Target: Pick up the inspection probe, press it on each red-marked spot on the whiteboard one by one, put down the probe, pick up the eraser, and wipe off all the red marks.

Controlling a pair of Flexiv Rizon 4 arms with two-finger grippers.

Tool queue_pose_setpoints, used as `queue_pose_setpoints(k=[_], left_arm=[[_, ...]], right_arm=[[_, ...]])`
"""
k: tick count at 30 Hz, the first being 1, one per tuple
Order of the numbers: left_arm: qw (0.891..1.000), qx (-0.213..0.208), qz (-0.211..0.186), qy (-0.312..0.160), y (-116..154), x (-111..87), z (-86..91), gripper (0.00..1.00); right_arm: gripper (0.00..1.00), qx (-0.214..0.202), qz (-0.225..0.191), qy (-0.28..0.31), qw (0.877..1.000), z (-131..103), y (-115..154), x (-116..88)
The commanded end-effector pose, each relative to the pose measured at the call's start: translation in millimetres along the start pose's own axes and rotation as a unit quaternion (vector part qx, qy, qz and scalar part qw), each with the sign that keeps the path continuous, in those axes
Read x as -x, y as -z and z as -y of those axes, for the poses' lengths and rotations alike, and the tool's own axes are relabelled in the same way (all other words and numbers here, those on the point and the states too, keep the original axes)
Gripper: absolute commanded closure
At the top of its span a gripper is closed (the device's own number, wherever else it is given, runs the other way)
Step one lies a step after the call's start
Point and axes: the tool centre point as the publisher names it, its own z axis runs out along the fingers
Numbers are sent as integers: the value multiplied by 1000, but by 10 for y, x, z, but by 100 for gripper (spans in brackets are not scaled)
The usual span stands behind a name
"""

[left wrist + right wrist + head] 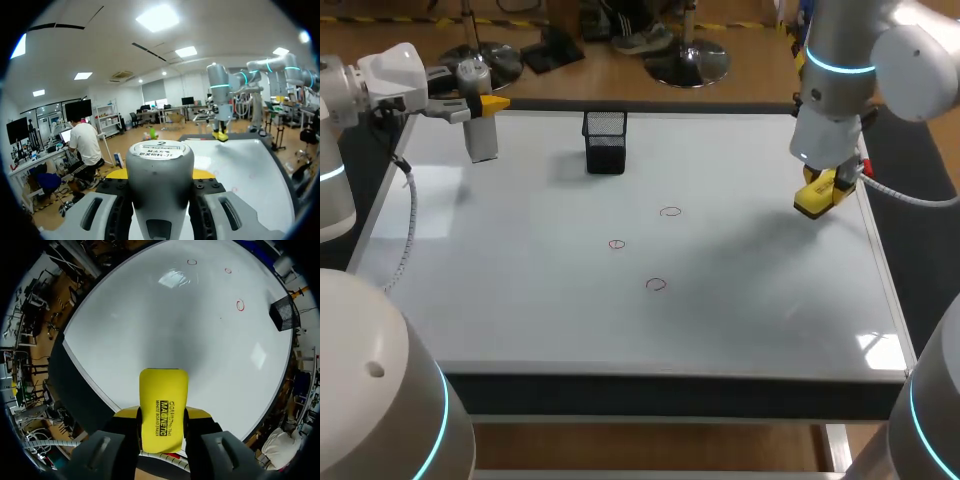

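My left gripper (pixel 480 105) hovers over the whiteboard's (pixel 740 310) far left corner, shut on the grey cylindrical probe (pixel 481 138), which hangs upright clear of the board. In the left wrist view the probe (pixel 159 175) fills the gap between the fingers. My right gripper (pixel 825 185) is above the board's far right edge, shut on the yellow eraser (pixel 816 196). The right wrist view shows the eraser (pixel 162 407) clamped from both sides. Three red circles (pixel 669 212), (pixel 616 244), (pixel 655 285) are drawn mid-board.
A black mesh basket (pixel 605 140) stands on the board at the far side, left of centre; the right wrist view shows the basket (pixel 285 312) past the red circles (pixel 240 305). A cable (pixel 412 215) hangs from my left arm along the board's left edge.
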Motion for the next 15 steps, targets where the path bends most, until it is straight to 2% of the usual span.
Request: queue_pose_setpoints(k=[1,8,9,10,11,13,15], left_arm=[[1000,-1,1,-1,3,-3,3,100],[1000,-1,1,-1,3,-3,3,100],[1000,-1,1,-1,3,-3,3,100],[1000,-1,1,-1,3,-3,3,100],[1000,-1,1,-1,3,-3,3,100],[1000,-1,1,-1,3,-3,3,100],[1000,-1,1,-1,3,-3,3,100]], right_arm=[[100,-1,-2,0,1000,7,10,5],[100,-1,-2,0,1000,7,10,5],[95,-1,-2,0,1000,7,10,5],[82,-1,-2,0,1000,7,10,5],[83,-1,-2,0,1000,7,10,5],[100,-1,-2,0,1000,7,10,5],[100,-1,-2,0,1000,7,10,5]])
